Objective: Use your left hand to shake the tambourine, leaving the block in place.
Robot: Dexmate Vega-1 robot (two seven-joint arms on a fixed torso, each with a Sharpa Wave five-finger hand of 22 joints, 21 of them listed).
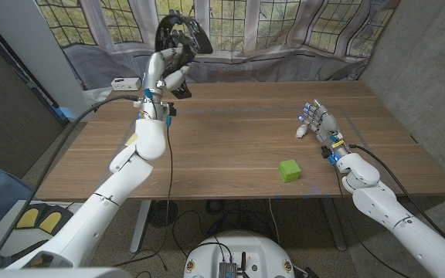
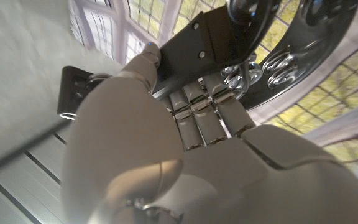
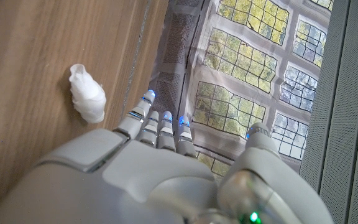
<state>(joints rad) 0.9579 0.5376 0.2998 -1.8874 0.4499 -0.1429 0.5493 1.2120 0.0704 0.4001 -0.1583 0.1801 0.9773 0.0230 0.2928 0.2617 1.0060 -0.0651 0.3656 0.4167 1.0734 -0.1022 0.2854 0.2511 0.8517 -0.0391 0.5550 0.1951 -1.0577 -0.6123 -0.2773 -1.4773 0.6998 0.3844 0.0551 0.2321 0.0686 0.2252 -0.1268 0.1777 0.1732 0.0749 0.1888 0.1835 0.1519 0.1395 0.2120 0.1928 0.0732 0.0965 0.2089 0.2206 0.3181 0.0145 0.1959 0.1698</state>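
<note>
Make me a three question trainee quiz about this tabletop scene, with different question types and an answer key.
1. True or false: the left hand holds the black round tambourine lifted above the wooden table.
2. The small green cube block lies nearest: A) the right hand B) the left hand C) the white box at the table's far edge.
3. Fill in: the small object on the table beside the right hand is coloured ____.

Key: 1 true; 2 A; 3 white.
</note>
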